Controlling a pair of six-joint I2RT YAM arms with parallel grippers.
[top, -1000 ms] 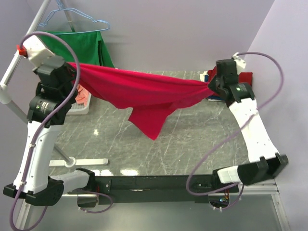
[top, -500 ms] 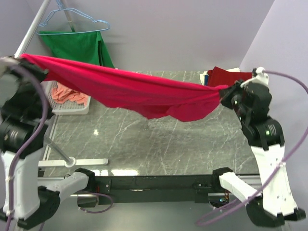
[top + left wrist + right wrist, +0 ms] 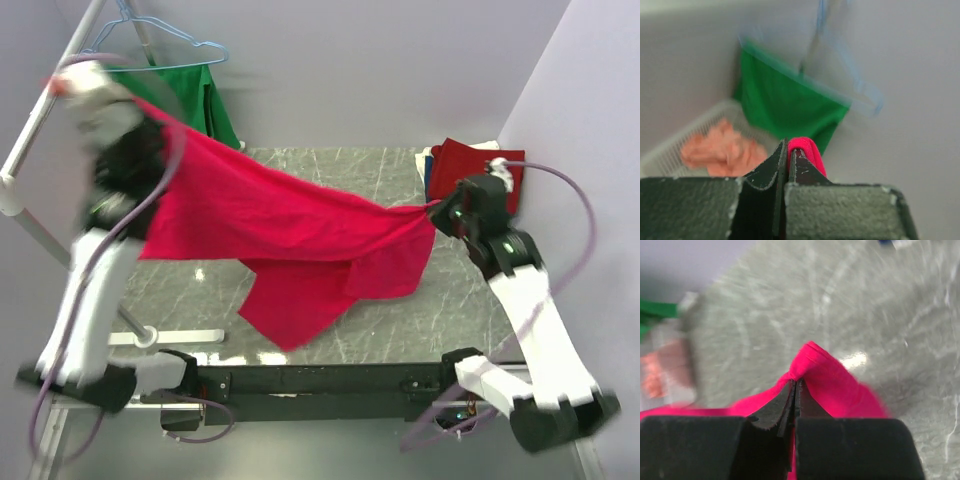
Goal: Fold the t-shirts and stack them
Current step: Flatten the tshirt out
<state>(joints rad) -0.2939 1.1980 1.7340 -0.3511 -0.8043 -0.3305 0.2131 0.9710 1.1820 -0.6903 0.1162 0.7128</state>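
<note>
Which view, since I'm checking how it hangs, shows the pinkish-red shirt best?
Top external: the whole pinkish-red shirt hangs stretched between the left gripper and right gripper. Each wrist view shows only a pinched fold.

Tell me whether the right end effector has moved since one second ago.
Yes. The right end effector shifted toward the near side, away from the dark red t-shirt.

We can read no text, label, brand, number or sign in any view; the motion blur leaves nothing legible.
</note>
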